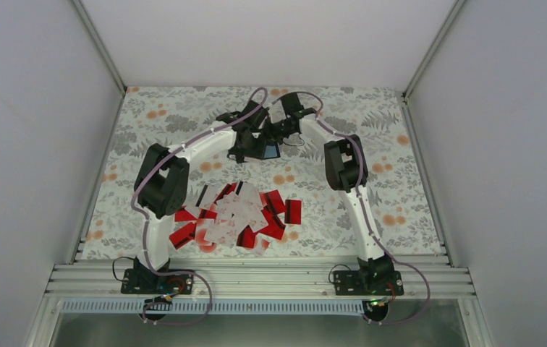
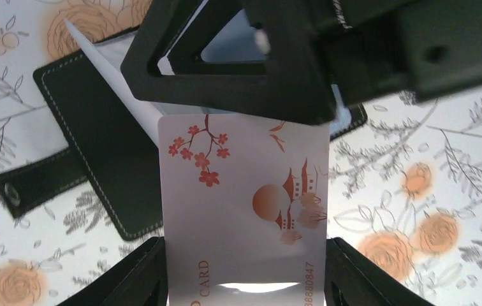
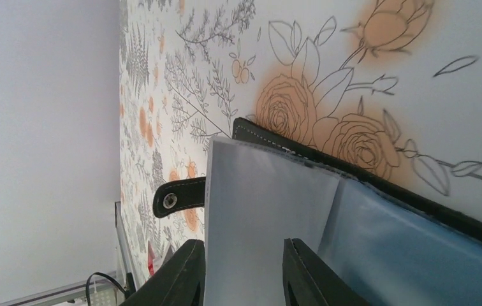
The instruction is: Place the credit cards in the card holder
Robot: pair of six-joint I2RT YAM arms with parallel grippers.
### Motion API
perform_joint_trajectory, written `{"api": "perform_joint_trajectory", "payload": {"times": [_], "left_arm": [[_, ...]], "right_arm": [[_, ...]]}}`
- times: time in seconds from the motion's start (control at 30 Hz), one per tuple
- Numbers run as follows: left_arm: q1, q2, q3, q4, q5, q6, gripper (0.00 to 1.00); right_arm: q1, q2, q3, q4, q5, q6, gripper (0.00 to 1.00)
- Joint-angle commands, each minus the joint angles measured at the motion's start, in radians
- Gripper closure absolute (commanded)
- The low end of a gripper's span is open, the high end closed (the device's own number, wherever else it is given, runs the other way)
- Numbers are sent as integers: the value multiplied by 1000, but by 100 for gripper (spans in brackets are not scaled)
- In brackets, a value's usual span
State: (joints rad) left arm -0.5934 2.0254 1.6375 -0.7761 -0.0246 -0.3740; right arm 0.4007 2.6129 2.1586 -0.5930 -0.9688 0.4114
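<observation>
My left gripper (image 2: 245, 250) is shut on a white credit card (image 2: 245, 191) printed with red blossoms and a pagoda, gripping it by its two long edges. The card's far end reaches the open black card holder (image 2: 98, 146), which lies on the floral cloth at the table's far middle (image 1: 269, 150). My right gripper (image 3: 245, 245) is at the holder. Its jaws stand apart against a raised pale blue-grey inner sleeve (image 3: 257, 191), and one finger (image 2: 238, 83) shows just above the card. Many red and white credit cards (image 1: 234, 217) lie heaped between the arm bases.
The holder's black strap with a metal snap (image 2: 12, 191) sticks out to the left on the cloth. White walls (image 1: 39, 144) enclose the table on three sides. An aluminium rail (image 1: 256, 278) runs along the near edge.
</observation>
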Motion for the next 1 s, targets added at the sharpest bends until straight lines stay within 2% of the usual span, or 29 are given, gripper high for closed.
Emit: {"api": "perform_joint_trajectory", "payload": {"times": [0.0, 0.23, 0.57, 0.8, 0.97], "left_arm": [[34, 78, 69, 11, 12, 38, 43], [76, 157, 131, 2, 26, 66, 43], [94, 188, 189, -21, 21, 75, 43], [120, 232, 234, -12, 81, 75, 43], [127, 251, 261, -22, 87, 79, 43]], "right_arm": [[-8, -63, 45, -13, -28, 26, 68], [-14, -61, 63, -6, -40, 46, 67], [-56, -72, 85, -31, -22, 52, 65], [-116, -169, -73, -19, 1, 15, 58], [-130, -216, -166, 10, -26, 3, 59]]}}
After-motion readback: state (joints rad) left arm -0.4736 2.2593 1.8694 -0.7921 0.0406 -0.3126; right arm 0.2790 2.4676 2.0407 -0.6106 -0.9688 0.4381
